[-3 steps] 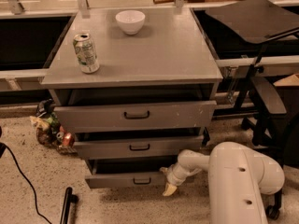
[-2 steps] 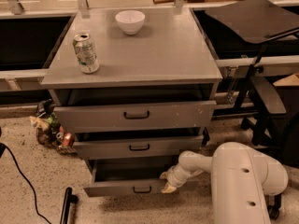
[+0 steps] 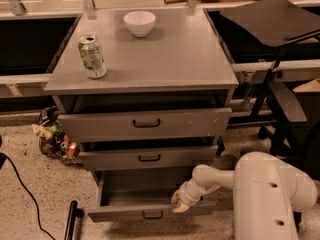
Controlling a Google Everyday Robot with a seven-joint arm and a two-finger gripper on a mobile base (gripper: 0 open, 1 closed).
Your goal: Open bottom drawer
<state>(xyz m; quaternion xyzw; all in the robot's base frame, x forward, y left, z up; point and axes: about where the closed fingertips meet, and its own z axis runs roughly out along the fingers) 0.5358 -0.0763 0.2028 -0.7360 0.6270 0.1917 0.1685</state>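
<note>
The bottom drawer [image 3: 150,212] of the grey cabinet [image 3: 150,59] is pulled well out, its grey front low in the view with a small black loop handle [image 3: 152,215]. Its inside looks empty. My gripper [image 3: 178,203], pale yellow tipped on a white arm [image 3: 260,194], sits at the drawer's top front edge, right of the handle. The middle drawer [image 3: 150,157] and top drawer [image 3: 145,123] stand slightly out.
A green and white can [image 3: 92,56] and a white bowl [image 3: 139,23] stand on the cabinet top. A pile of snack bags and cans [image 3: 55,139] lies on the floor to the left. A black cable [image 3: 25,194] and a black chair [image 3: 280,59] are nearby.
The bottom drawer has slid much further out toward me, and my gripper has moved with its front edge.
</note>
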